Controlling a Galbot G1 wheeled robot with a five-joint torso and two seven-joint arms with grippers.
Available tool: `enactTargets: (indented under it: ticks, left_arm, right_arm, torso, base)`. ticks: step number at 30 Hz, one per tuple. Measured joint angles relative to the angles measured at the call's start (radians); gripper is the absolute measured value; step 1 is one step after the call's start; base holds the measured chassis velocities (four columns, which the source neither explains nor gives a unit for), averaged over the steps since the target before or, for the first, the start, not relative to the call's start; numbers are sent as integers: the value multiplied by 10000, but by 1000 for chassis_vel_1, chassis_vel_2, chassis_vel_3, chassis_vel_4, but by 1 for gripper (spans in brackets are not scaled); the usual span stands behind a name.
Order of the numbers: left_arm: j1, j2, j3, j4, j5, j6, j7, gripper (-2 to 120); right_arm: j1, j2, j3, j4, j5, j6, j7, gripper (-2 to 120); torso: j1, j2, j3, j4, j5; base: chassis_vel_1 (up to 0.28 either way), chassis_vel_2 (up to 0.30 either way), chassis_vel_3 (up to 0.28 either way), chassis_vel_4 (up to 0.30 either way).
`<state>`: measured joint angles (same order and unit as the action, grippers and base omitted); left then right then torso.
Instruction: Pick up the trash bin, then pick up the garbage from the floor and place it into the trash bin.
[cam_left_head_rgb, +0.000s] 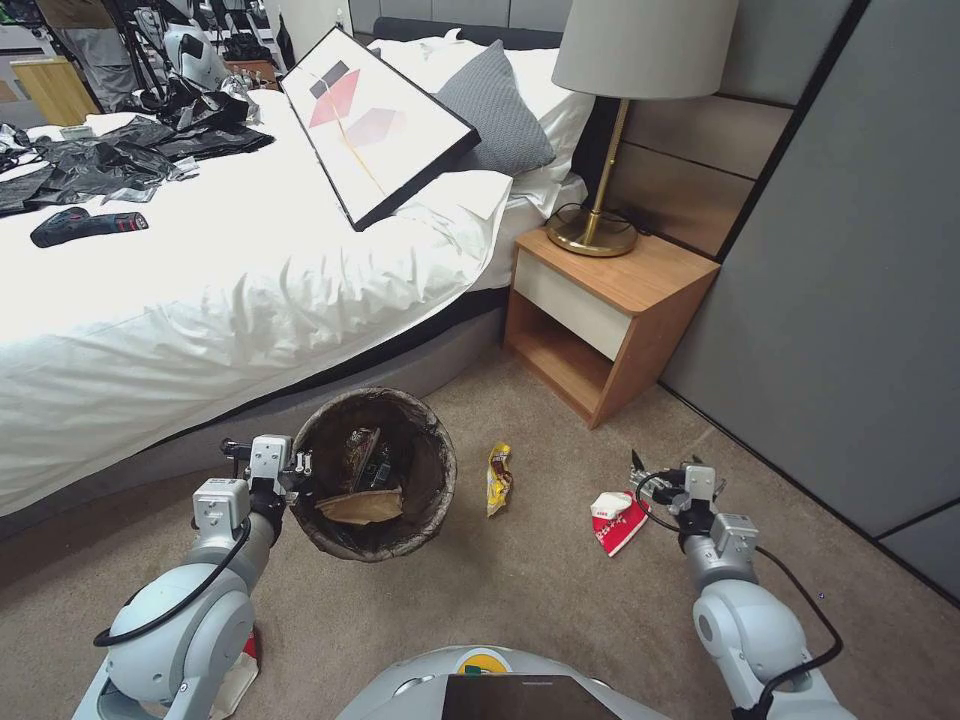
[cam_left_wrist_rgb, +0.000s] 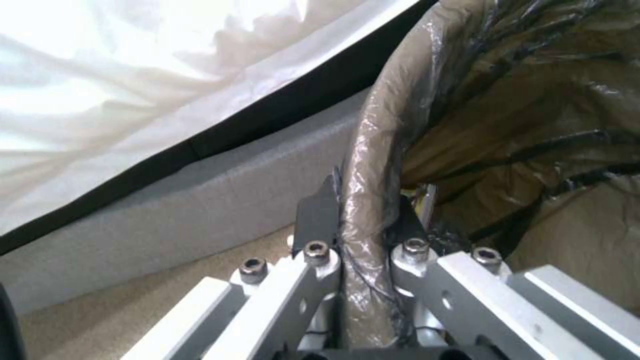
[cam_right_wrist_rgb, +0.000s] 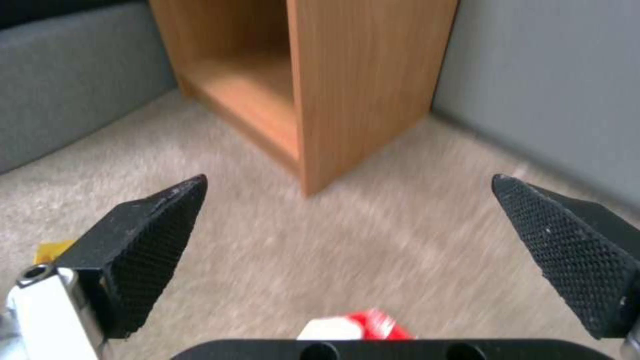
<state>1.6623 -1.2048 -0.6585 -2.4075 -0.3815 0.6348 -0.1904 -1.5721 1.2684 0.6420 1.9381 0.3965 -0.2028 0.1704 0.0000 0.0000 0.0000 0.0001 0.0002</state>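
- Gripping the bag-covered rim of the trash bin (cam_left_head_rgb: 372, 470), the left gripper (cam_left_head_rgb: 292, 470) is closed on the bin's 9 o'clock side; the left wrist view shows its fingers (cam_left_wrist_rgb: 317, 220) pinching the rim (cam_left_wrist_rgb: 370, 200).
- The bin is near the bed (cam_left_head_rgb: 230, 300) and has a tan paper scrap (cam_left_head_rgb: 362, 507) inside.
- The right gripper (cam_left_head_rgb: 650, 480) hangs wide open and empty, just at 3 o'clock of a red-white carton (cam_left_head_rgb: 617, 520) on the floor (cam_left_head_rgb: 540, 600).
- A yellow wrapper (cam_left_head_rgb: 498, 478) lies on the floor between bin and carton.
- A wooden nightstand (cam_left_head_rgb: 610, 315) stands at 12 o'clock from the carton.
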Motion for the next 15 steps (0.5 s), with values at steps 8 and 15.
enactTargets:
  ticks: [8,15]
  left_arm:
    - [18,-76,64,-22,74,8,-2,3]
    - [34,-105,80,-80,120,10,-1,3]
  right_arm:
    - [929,-83,-752,-1312,2258,-1126,1132,100]
    - [1531,-48,-1114,-2507,3154,-1445,1596,100]
  torso:
    - [0,0,0,0,-1]
    - [1,0,0,-1,0]
  base:
    - [0,0,0,0]
    - [0,0,0,0]
